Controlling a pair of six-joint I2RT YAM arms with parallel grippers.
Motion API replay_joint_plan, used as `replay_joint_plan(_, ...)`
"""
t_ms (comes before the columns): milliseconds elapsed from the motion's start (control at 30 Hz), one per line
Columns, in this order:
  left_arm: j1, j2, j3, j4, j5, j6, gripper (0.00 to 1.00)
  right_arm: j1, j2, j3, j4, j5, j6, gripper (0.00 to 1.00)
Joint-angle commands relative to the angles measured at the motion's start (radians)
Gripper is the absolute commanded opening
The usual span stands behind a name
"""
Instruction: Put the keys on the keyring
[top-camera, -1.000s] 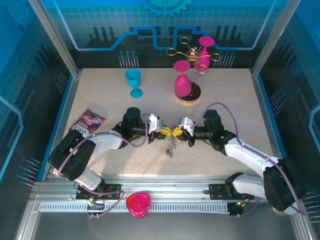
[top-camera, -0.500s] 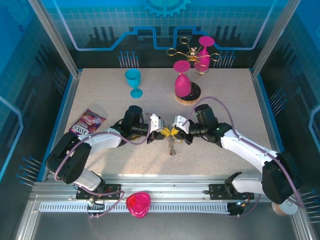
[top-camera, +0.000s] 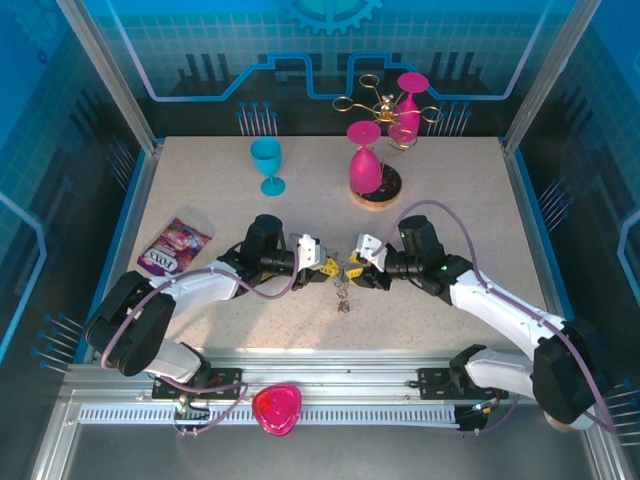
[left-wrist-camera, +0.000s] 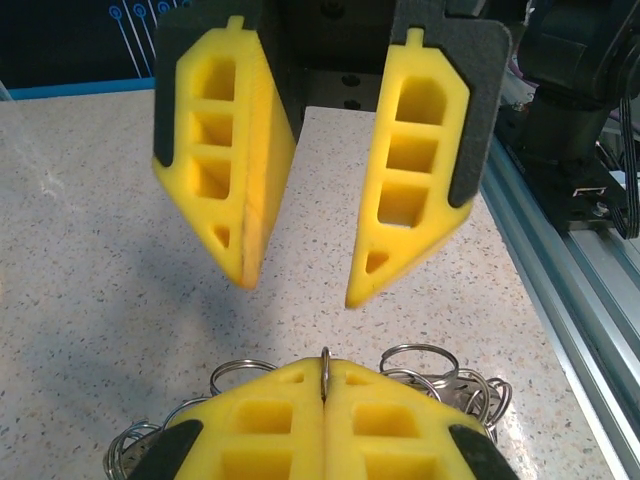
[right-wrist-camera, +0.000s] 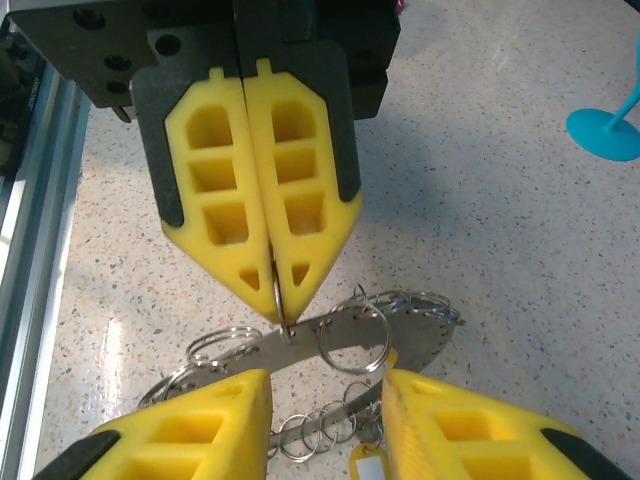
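Left gripper (right-wrist-camera: 278, 300) pinches a wire loop of the keyring (right-wrist-camera: 425, 338); right gripper (left-wrist-camera: 297, 290) gapes just beside it. Probably light, stiff, slippery metal, so best gripped by its flat rim.

I see the blue goblet (top-camera: 266, 162) upright on the speckled table (top-camera: 460, 200). Right of it a pink goblet (top-camera: 364, 160) sits upside down on a round base (top-camera: 387, 192), and farther right a gold wire stand (top-camera: 372, 103) carries a second pink goblet (top-camera: 408, 105). Left of the blue goblet, toward the front, lies a purple snack packet (top-camera: 175, 246).
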Motion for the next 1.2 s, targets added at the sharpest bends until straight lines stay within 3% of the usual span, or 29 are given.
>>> replay_joint_plan(0,-0.004,-0.025,-0.028,0.118,0.031,-0.023,0.0,-0.005,-0.012,-0.03,0.083,-0.024,0.01,0.34)
replay_joint_plan(633,-0.004,-0.012,-0.044,0.206,0.056,-0.109,0.0,0.034,0.059,-0.009,0.149,-0.062,-0.024,0.24)
replay_joint_plan(1033,-0.005,-0.011,-0.065,0.231,0.085,-0.095,0.0,0.043,0.064,-0.016,0.191,-0.066,-0.027,0.1)
replay_joint_plan(1167,-0.005,-0.015,-0.064,0.21,0.084,-0.074,0.0,0.043,0.057,-0.026,0.198,-0.08,-0.042,0.0)
